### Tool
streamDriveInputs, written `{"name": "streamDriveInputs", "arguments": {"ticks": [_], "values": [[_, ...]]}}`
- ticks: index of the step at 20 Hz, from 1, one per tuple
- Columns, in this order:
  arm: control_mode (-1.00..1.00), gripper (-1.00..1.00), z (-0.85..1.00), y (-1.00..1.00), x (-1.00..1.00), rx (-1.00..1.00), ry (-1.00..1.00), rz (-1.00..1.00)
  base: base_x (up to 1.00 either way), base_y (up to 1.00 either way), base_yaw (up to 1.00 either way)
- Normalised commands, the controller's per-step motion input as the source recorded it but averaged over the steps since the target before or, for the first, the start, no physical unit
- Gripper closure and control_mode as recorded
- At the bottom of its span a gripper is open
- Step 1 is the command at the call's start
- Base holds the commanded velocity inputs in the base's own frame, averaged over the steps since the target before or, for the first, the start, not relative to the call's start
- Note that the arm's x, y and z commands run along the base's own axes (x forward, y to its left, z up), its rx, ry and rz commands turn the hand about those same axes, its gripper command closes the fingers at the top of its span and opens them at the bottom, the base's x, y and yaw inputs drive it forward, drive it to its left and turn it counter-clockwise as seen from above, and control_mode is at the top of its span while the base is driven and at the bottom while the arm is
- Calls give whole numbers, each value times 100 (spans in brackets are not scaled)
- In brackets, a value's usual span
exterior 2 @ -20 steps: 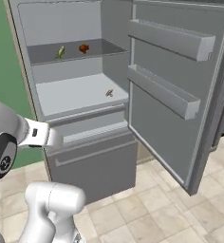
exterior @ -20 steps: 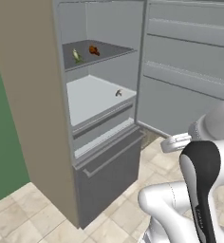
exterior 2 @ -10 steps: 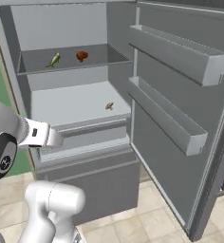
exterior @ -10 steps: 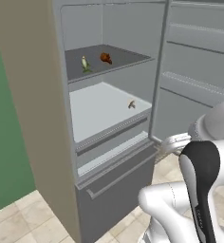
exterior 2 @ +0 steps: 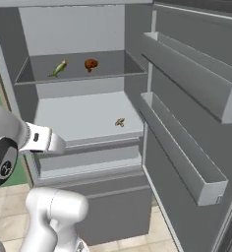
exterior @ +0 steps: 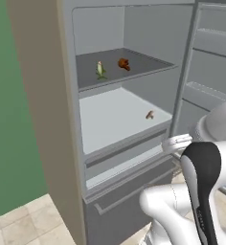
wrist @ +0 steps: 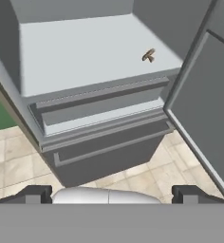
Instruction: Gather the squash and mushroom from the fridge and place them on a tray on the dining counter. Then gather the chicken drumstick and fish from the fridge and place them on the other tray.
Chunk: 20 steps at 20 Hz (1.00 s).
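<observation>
The fridge (exterior: 134, 28) stands open, its door (exterior 2: 196, 98) swung to the right. On the upper shelf lie a slim greenish fish (exterior: 100, 70) (exterior 2: 58, 68) and, right of it, a reddish-brown chicken drumstick (exterior: 124, 63) (exterior 2: 91, 64). A small tan mushroom (exterior: 150, 115) (exterior 2: 120, 122) (wrist: 148, 55) sits near the right front of the pale lower shelf. My gripper (wrist: 111, 194) hangs open in front of the fridge, short of the mushroom's shelf, holding nothing. The squash, the trays and the dining counter are out of view.
Two grey drawers (wrist: 104, 152) close the fridge's lower part, the bottom one with a bar handle. The door carries two deep shelves (exterior 2: 187, 147) on its inner side. Beige floor tiles (wrist: 19, 161) lie below, and a green wall (exterior: 14, 143) stands left of the fridge.
The base has driven closer to the fridge, so the shelves and food fill more of both base views. The gripper has stayed open and empty.
</observation>
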Motion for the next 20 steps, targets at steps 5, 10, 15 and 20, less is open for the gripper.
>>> {"name": "streamDriveInputs", "arguments": {"ticks": [5, 10, 15, 20], "values": [[100, -100, 0, 0, 0, 0, 0, 0, 32, -29, 28], [100, -100, 0, 0, 0, 0, 0, 0, 43, -26, 28], [100, -100, 0, 0, 0, 0, 0, 0, 46, -25, 27], [100, -100, 0, 0, 0, 0, 0, 0, 39, -30, 26]]}}
